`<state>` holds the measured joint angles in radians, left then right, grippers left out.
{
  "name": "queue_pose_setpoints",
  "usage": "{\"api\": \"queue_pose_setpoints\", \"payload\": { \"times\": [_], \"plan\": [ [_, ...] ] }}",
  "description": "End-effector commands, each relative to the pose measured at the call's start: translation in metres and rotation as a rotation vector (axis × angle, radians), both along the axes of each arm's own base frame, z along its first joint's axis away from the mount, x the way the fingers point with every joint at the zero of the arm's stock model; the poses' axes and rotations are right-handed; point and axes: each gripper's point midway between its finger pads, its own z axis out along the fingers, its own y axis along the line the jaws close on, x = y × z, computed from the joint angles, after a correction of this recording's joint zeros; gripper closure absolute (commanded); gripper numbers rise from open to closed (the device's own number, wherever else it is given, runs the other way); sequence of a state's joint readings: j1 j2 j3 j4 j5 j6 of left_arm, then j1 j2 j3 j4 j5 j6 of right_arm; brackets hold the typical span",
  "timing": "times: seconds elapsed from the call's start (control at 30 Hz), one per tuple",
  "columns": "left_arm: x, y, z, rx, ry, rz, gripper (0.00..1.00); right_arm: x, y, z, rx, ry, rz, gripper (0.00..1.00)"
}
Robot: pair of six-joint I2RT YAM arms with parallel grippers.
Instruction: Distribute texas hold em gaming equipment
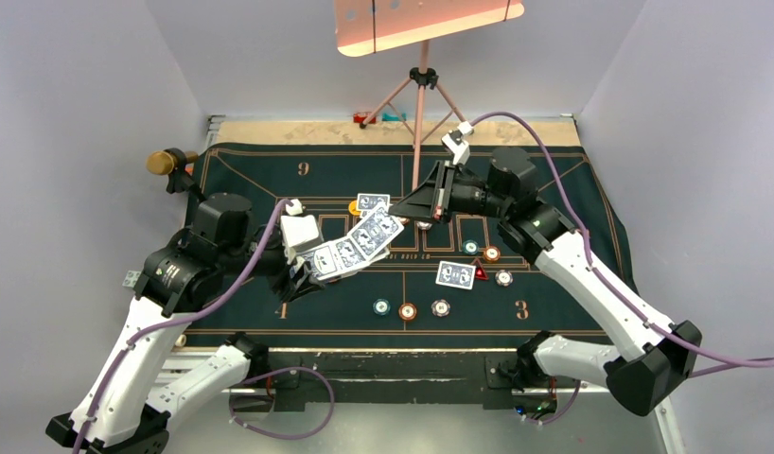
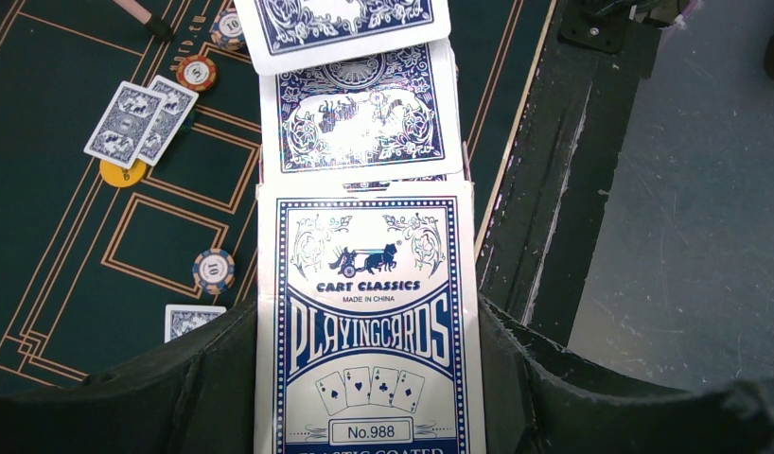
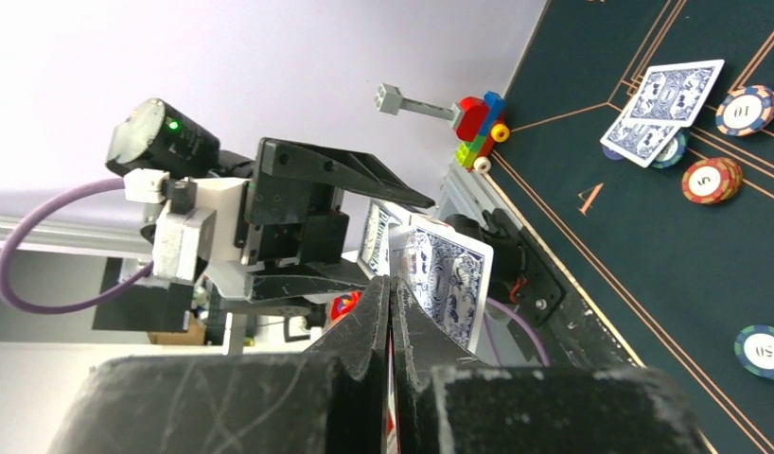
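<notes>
One flat rectangular card box (image 2: 364,378) sits clamped in left hand (image 2: 364,326).

We see blue-backed cards (image 1: 355,248) fanned from their box (image 2: 364,378) (raised off the mat (image 1: 345,317)), with card pairs (image 1: 456,274), chips (image 1: 408,310) and a red marker (image 1: 481,273) lying flat.

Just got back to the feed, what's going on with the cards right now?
The left hand grips the card box, with a fan of cards sticking out of its open end above the mat. The right hand is shut at the far end of that fan and appears to pinch the top card. Two dealt pairs lie face-down on the mat, with chips nearby.
</notes>
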<state>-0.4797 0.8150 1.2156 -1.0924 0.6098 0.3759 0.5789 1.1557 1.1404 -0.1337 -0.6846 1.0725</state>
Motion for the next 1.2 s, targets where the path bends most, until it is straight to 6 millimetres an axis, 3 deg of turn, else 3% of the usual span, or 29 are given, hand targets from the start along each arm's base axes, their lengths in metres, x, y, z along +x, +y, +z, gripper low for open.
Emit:
{"api": "queue_pose_setpoints", "payload": {
  "times": [0.0, 0.23, 0.4, 0.57, 0.7, 0.9, 1.17],
  "plan": [
    [0.003, -0.004, 0.016, -0.048, -0.046, -0.003, 1.00, -0.007, -0.009, 0.032, 0.100, -0.022, 0.011, 1.00],
    [0.003, -0.004, 0.017, -0.049, -0.048, -0.003, 1.00, -0.003, -0.009, 0.005, 0.037, 0.046, 0.013, 1.00],
    [0.003, -0.004, 0.017, -0.049, -0.046, -0.003, 1.00, 0.004, -0.019, 0.015, 0.069, 0.021, -0.040, 1.00],
    [0.003, -0.004, 0.018, -0.049, -0.049, -0.004, 1.00, 0.022, -0.048, 0.031, 0.098, 0.002, -0.129, 1.00],
    [0.002, -0.004, 0.017, -0.049, -0.048, -0.004, 1.00, 0.034, -0.071, 0.024, 0.084, 0.014, -0.186, 1.00],
    [0.002, -0.004, 0.018, -0.048, -0.050, -0.005, 1.00, 0.047, -0.090, -0.010, 0.024, 0.054, -0.266, 1.00],
    [0.001, -0.004, 0.018, -0.049, -0.052, -0.009, 1.00, 0.065, -0.130, -0.080, -0.043, 0.122, -0.441, 1.00]
  ]
}}
